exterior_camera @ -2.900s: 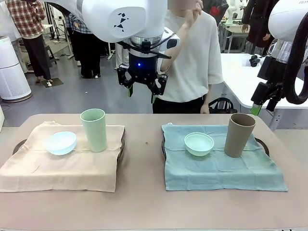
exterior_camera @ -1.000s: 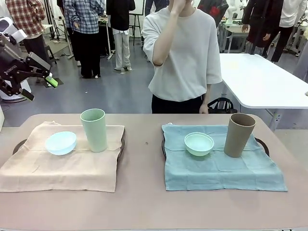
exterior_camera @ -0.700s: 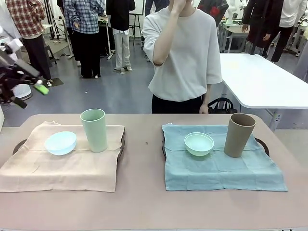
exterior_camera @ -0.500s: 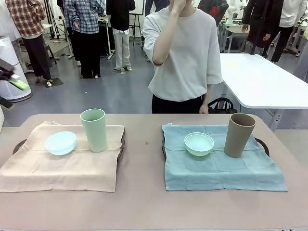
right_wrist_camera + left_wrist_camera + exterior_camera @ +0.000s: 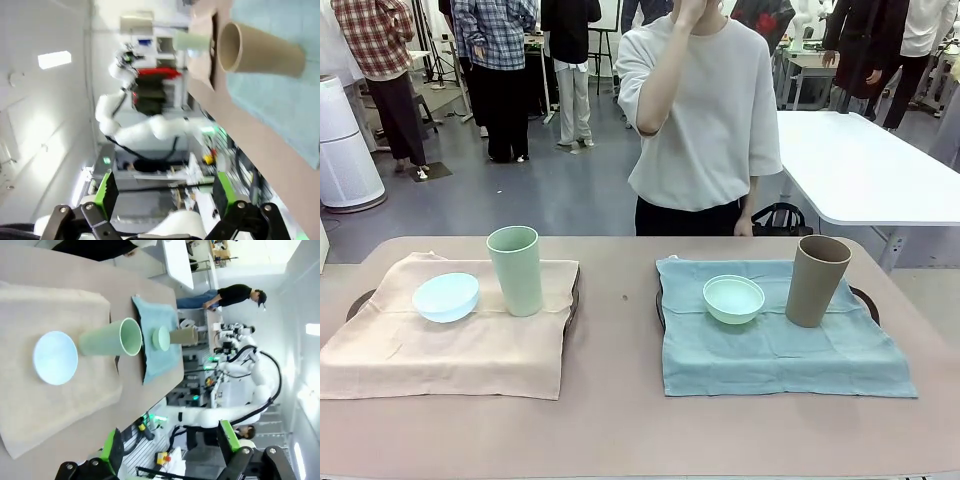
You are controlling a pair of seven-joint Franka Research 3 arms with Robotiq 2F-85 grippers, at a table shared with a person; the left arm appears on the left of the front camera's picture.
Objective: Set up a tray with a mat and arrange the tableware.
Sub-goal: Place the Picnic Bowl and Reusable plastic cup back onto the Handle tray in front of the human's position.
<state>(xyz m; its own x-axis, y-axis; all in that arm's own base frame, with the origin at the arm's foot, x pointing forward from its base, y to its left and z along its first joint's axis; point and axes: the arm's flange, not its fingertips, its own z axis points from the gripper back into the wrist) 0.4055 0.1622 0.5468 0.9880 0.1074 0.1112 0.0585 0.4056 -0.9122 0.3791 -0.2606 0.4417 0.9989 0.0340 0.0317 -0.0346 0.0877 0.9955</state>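
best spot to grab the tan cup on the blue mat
Grip the tan cup across its body, likely just below the rim, coming in level from the right side. It stands upright, open end up, and the mint bowl sits to its left.

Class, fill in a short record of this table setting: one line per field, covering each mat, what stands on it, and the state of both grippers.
Left mat: beige cloth over a dark tray
On it: pale blue bowl, light green cup, upright
Right mat: blue cloth over a dark tray
On it: mint green bowl, tan brown cup, upright
Left gripper: open, holding nothing
Right gripper: open, holding nothing
Person: standing at the far side
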